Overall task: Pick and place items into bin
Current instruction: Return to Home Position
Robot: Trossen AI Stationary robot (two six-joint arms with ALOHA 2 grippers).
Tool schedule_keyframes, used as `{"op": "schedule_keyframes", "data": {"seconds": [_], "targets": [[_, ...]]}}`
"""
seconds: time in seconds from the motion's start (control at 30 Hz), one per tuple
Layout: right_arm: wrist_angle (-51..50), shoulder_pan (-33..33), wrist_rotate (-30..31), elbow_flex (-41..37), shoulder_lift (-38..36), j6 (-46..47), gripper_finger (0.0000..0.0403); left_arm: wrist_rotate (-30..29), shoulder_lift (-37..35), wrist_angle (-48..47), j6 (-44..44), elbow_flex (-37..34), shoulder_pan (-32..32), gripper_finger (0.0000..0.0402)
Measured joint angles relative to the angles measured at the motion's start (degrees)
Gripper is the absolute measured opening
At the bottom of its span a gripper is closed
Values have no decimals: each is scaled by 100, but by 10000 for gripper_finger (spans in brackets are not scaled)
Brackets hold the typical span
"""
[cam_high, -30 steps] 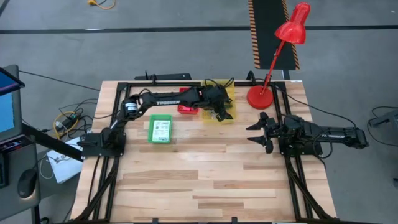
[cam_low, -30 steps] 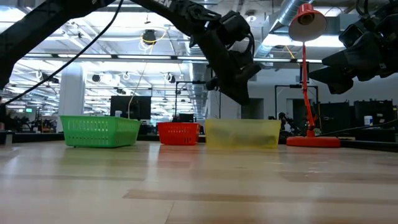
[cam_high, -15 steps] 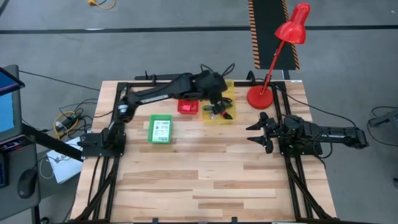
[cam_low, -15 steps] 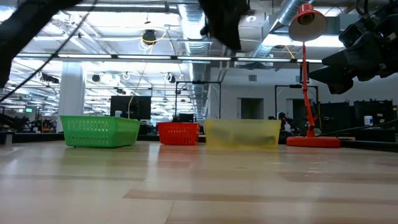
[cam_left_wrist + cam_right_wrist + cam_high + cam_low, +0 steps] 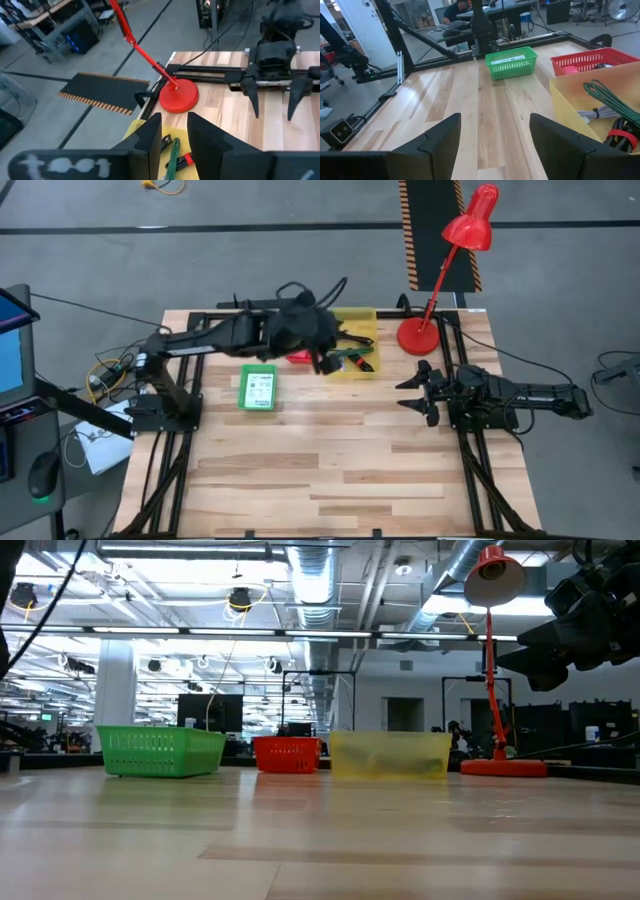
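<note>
The yellow bin [image 5: 362, 320] stands at the table's far edge and holds a coiled green cord [image 5: 172, 155], another cable and a black cable with a red band [image 5: 620, 135]. My left gripper [image 5: 325, 358] hangs high above the bin's left rim, open and empty; the bin shows between its fingers in the left wrist view [image 5: 174, 120]. My right gripper [image 5: 415, 390] waits open and empty at the table's right side. A green bin [image 5: 257, 388] holds a white packet [image 5: 510, 59]. A red bin [image 5: 298, 358] stands between the two.
A red desk lamp stands with its base [image 5: 417, 337] on the table just right of the yellow bin. The three bins line up along the far edge in the low view: green [image 5: 160, 750], red [image 5: 287, 754], yellow [image 5: 390, 755]. Bare wood lies nearer.
My left gripper has risen from down in the yellow bin, up out of the low view, and has drawn back a little to the left as the arm folds back. The bins have stayed where they were.
</note>
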Motion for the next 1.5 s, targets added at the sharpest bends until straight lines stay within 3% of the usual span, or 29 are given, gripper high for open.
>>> {"op": "schedule_keyframes", "data": {"seconds": [0.47,0.73,1.07,1.5], "targets": [[1,0,-9,0,0,1,232,-573,-2425,3988,-1081,-5507,-741,82],[1,0,-12,0,0,1,232,-1029,-3777,5271,-1760,-7671,-969,82],[2,1,-13,0,0,1,232,-1694,-5118,6028,-1930,-9252,-1568,82],[0,0,-13,0,0,1,232,-1749,-5624,6207,-1684,-9758,-2594,82]]}}
